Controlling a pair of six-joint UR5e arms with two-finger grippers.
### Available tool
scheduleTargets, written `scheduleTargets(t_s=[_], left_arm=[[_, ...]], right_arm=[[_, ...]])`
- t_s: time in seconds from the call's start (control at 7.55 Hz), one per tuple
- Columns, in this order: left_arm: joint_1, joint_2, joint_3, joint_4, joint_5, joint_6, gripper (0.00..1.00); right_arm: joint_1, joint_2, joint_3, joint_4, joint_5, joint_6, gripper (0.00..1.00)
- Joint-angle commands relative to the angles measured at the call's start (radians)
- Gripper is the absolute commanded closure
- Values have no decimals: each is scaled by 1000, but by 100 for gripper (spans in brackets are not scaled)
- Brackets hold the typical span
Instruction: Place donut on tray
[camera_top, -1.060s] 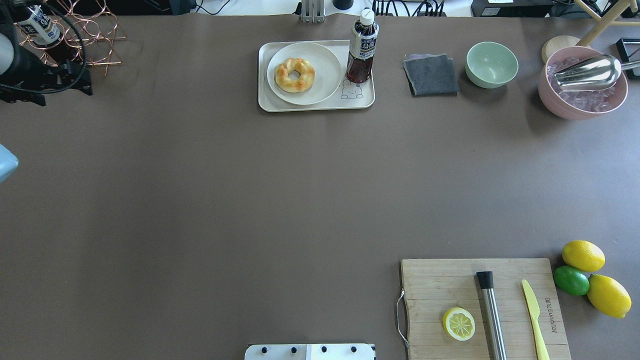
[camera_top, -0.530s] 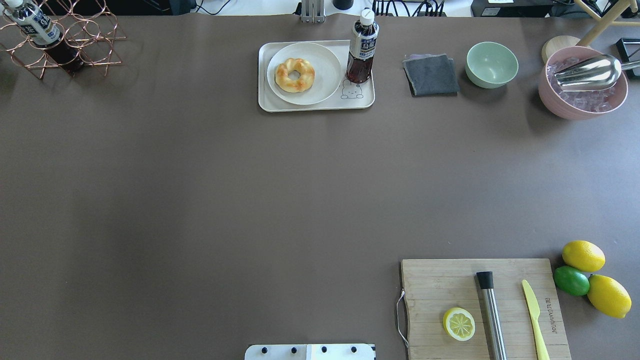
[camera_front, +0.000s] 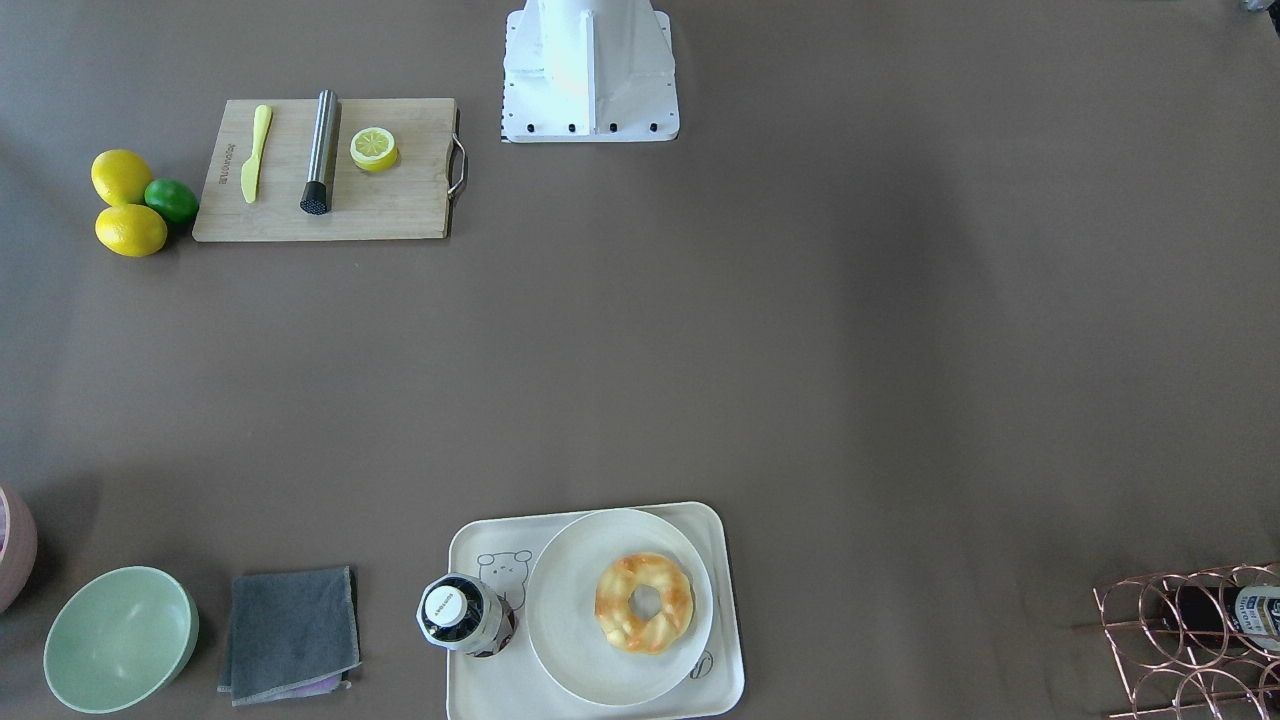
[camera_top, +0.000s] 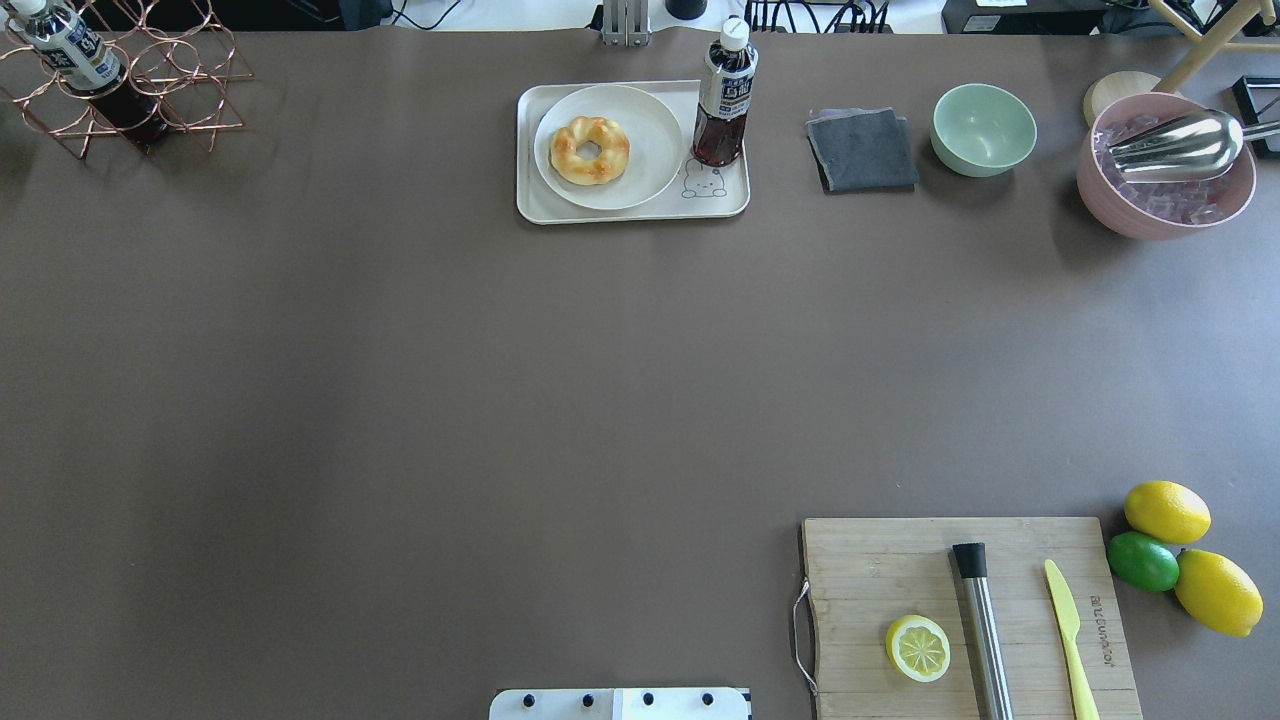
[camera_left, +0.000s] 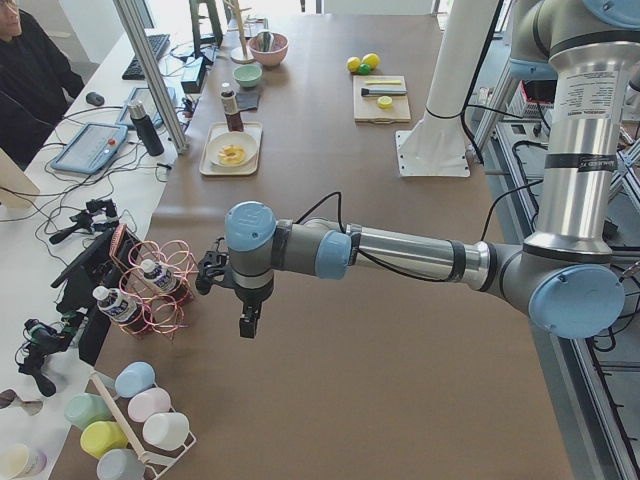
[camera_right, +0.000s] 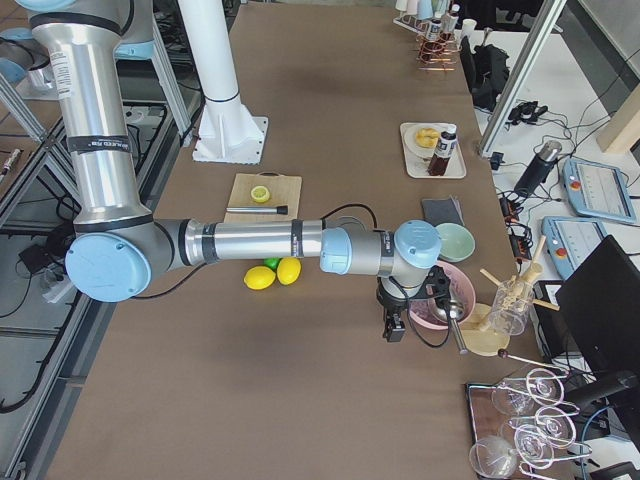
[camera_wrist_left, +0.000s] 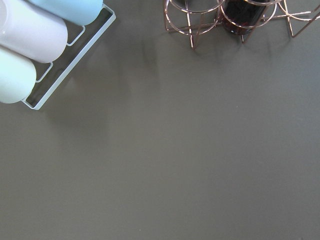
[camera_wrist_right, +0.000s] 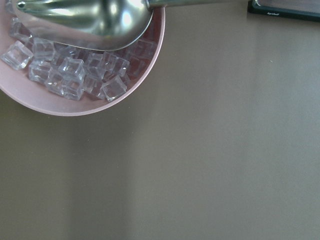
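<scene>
The golden donut (camera_top: 589, 149) lies on a round white plate (camera_top: 650, 125) that sits on the cream tray (camera_top: 722, 203) at the table's far middle. It also shows in the front view (camera_front: 644, 602) on the tray (camera_front: 480, 685). My left gripper (camera_left: 247, 322) shows only in the exterior left view, hanging over bare table beside the copper rack, far from the tray; I cannot tell if it is open. My right gripper (camera_right: 393, 328) shows in the exterior right view, near the pink ice bowl; I cannot tell its state.
A tea bottle (camera_top: 725, 95) stands on the tray's right end. A grey cloth (camera_top: 862, 150), green bowl (camera_top: 984, 128) and pink ice bowl with scoop (camera_top: 1165, 170) lie right of it. A copper rack (camera_top: 130, 75) is far left. A cutting board (camera_top: 970, 615) with lemon half is near right.
The left arm, seen at the overhead view's top left 1.1 s ago, has drawn out of that view. The donut, plate and tray have not moved.
</scene>
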Motion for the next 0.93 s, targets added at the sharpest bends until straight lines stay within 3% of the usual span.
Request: scheduleTargets(t_s=[0.0,0.4,0.8], left_arm=[[-33,29,-2,-1,-4,47,2],[-33,98,140,-308,-1,47,2],[-35,92,137,-287,-1,44,2]], right_arm=[[-4,7,-2,-2,-4,4,0],[-4,2,-8,4,-2,2,0],[-7,7,-8,4,-5,4,0]])
